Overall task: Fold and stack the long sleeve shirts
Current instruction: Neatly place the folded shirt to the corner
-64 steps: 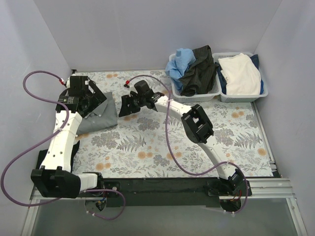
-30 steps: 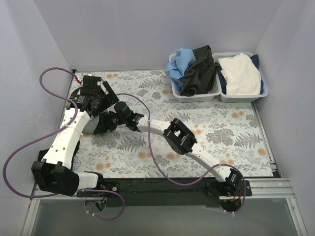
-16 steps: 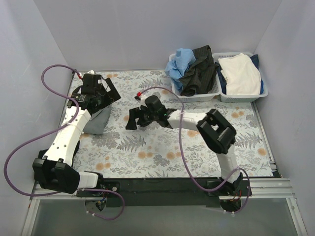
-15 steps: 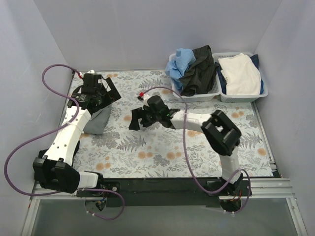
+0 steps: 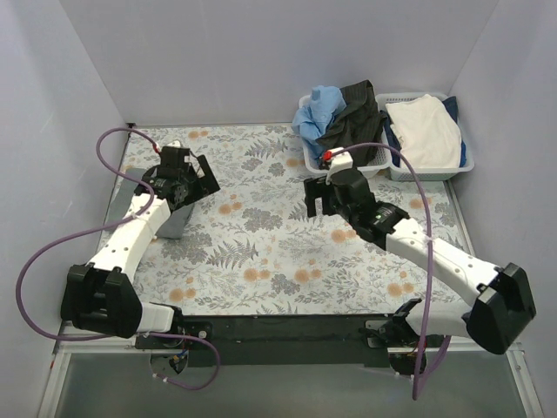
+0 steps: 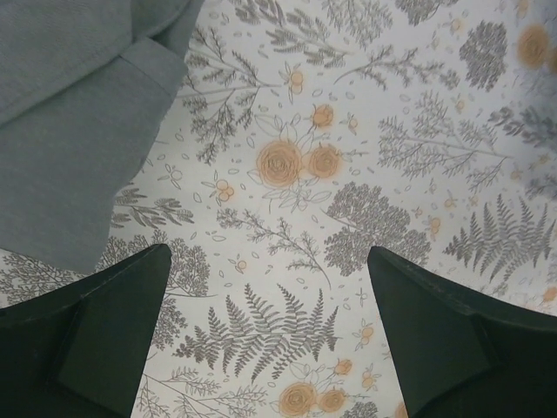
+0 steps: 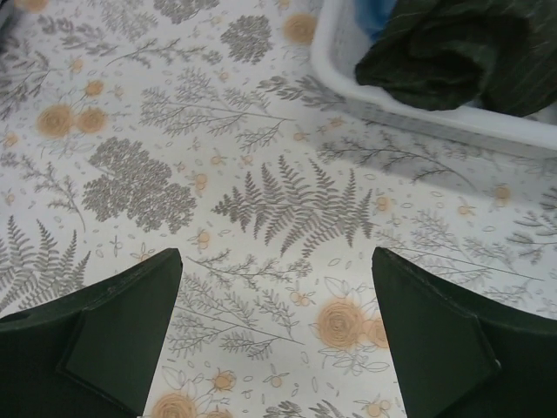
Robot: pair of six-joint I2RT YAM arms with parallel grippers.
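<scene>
Pretty clearly a robotics lab test cell, not anybody's home. Two white robot arms (image 5: 130, 239) are bolted to a black strip (image 5: 287, 329) on an aluminium frame (image 5: 487, 331) at the near edge of the counter (image 5: 261, 252), with purple cables (image 5: 98, 152) looping loose. Plain pale walls (image 5: 218, 61) box the counter in on three sides. The floral cloth cover and two white plastic baskets (image 5: 348, 172) are the only homey bits.

The tablecloth (image 5: 261, 261) is white with grey ferns and orange flowers. The grey shirt (image 6: 70, 139) is plain mid-grey. The black shirt (image 7: 444, 61) shows faint pinstripes. The basket (image 7: 348, 96) is white, the crumpled cloth (image 5: 318, 109) light blue.
</scene>
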